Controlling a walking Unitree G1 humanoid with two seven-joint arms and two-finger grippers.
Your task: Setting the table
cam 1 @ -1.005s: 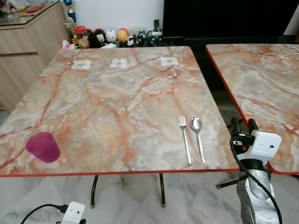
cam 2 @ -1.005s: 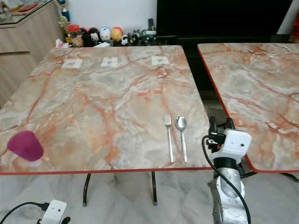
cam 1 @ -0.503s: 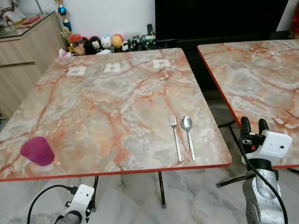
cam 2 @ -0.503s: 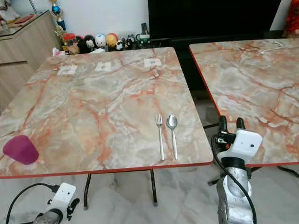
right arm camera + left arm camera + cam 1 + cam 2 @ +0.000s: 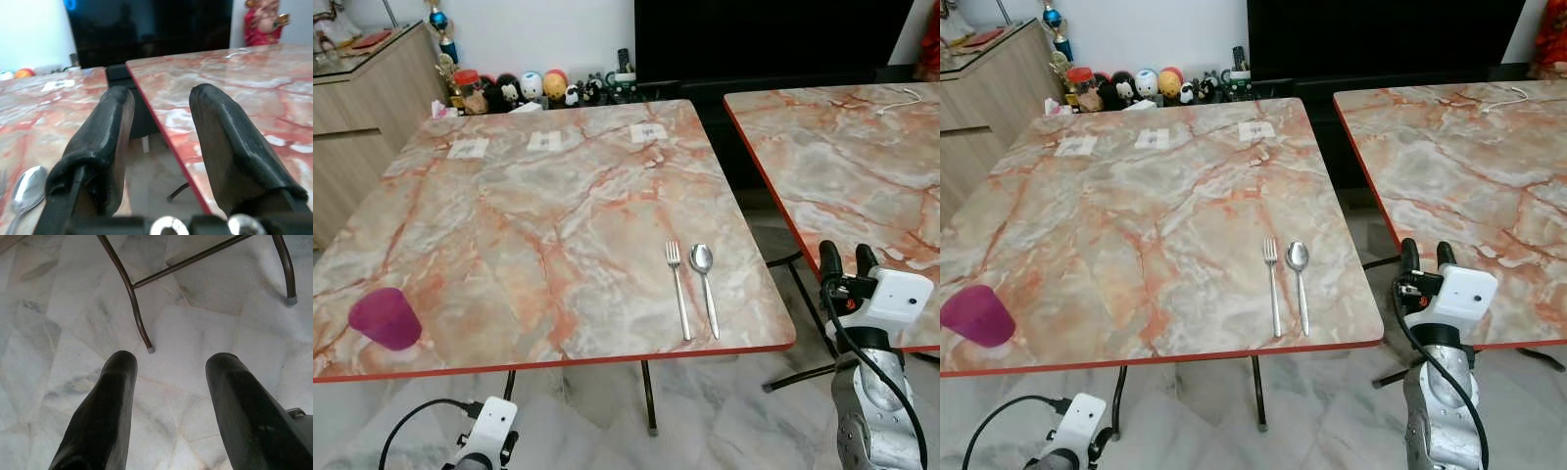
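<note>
Where the marble table (image 5: pixel 558 196) nears its front right corner, a fork (image 5: pixel 677 290) and a spoon (image 5: pixel 705 287) lie side by side, close but apart, long axes running front to back, tines and bowl pointing away from the robot. A purple cup (image 5: pixel 384 317) stands near the front left edge. The right gripper (image 5: pixel 848 258) hangs beside the table's right edge, jaws parted and empty. The left gripper (image 5: pixel 168 363) hangs low over the floor, jaws likewise apart.

The paper labels (image 5: pixel 649 132) on the table carry print too small to read.
</note>
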